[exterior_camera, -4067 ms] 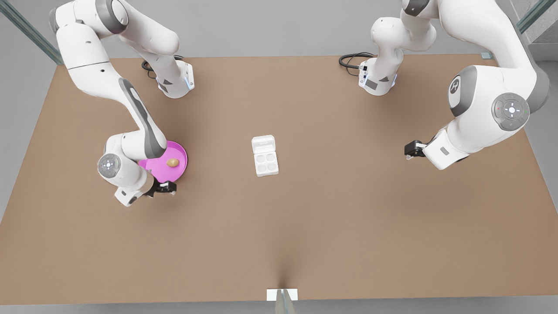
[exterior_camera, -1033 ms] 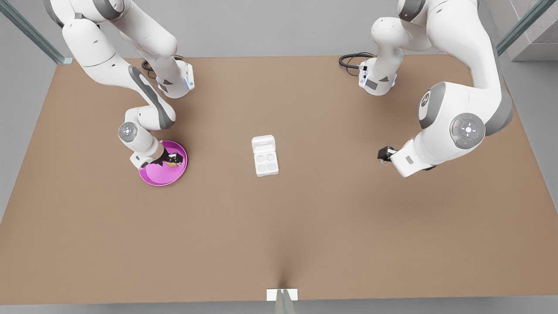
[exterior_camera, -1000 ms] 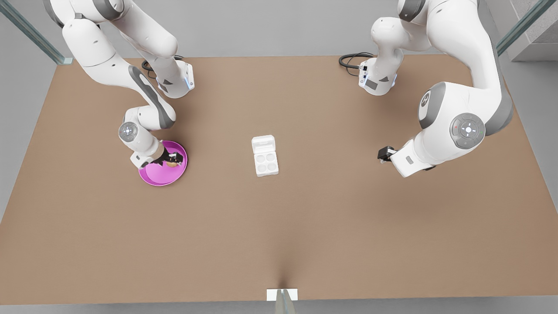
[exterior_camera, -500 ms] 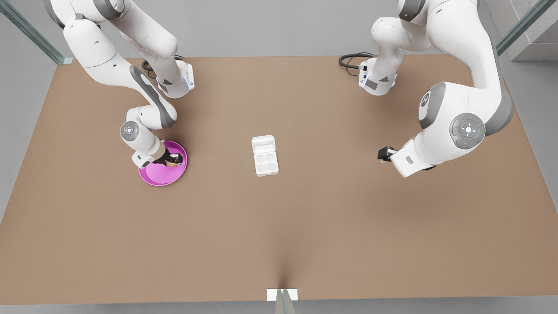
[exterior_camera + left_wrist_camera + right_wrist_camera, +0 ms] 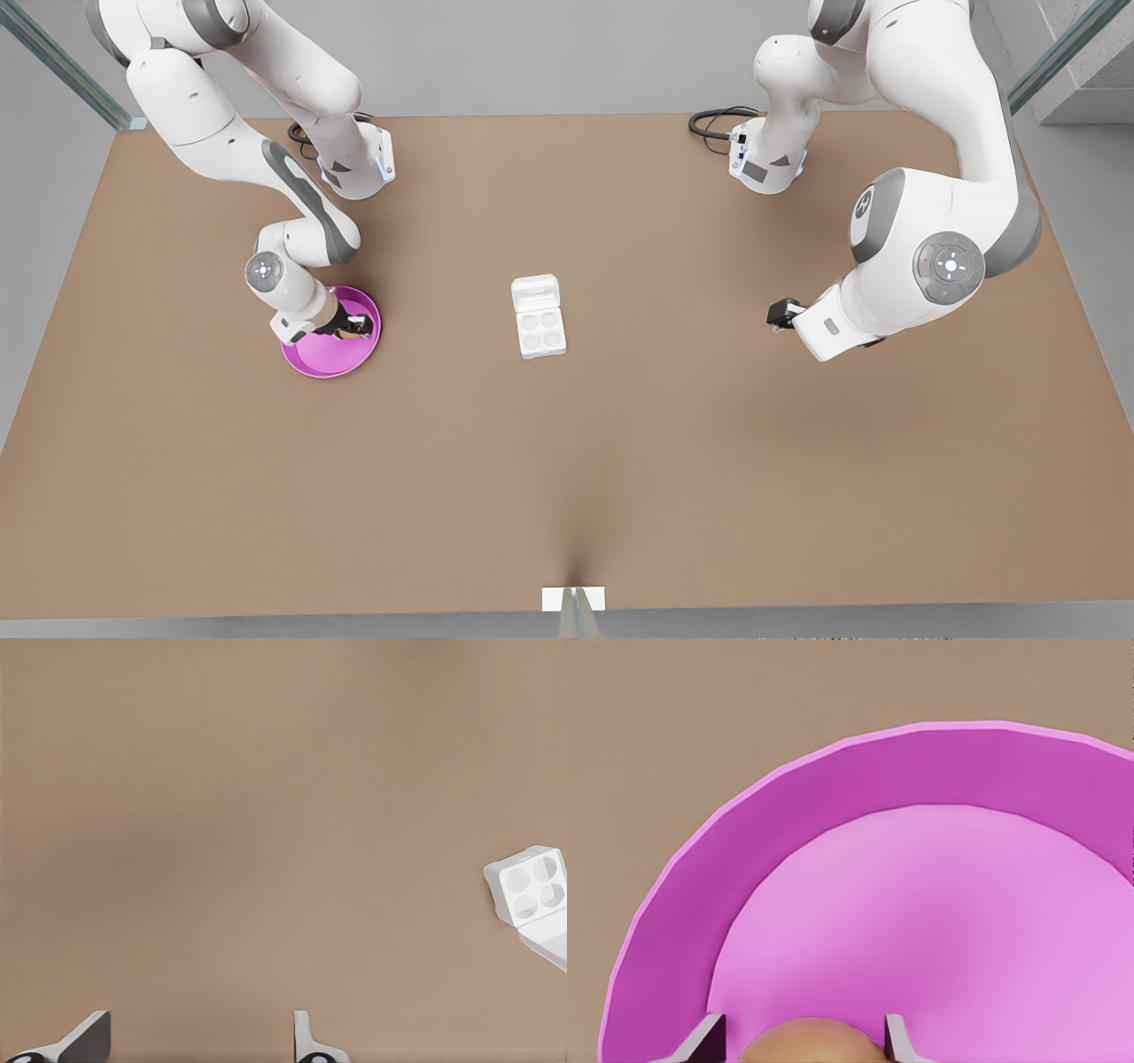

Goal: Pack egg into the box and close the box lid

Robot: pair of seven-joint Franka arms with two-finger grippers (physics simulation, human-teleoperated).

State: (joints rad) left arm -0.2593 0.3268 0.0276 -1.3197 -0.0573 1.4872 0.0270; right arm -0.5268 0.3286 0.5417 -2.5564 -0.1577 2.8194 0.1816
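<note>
Right gripper (image 5: 804,1041) is straddling the egg (image 5: 804,1043) on the pink plate (image 5: 682,921), fingers apparently touching its sides; smooth, round, likely fragile — light mid-girth pinch advised. Left gripper (image 5: 199,1041) is waiting, spread

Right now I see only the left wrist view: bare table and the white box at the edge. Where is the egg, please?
Observer: The egg is at the right gripper, over the pink plate, at the front view's left.
Operator: Is the lid shut?
Observer: No. The box lid lies open, on the box's side toward the arm bases.
Operator: And my left gripper?
Observer: The left gripper waits open at the front view's right, apart from the box.
</note>
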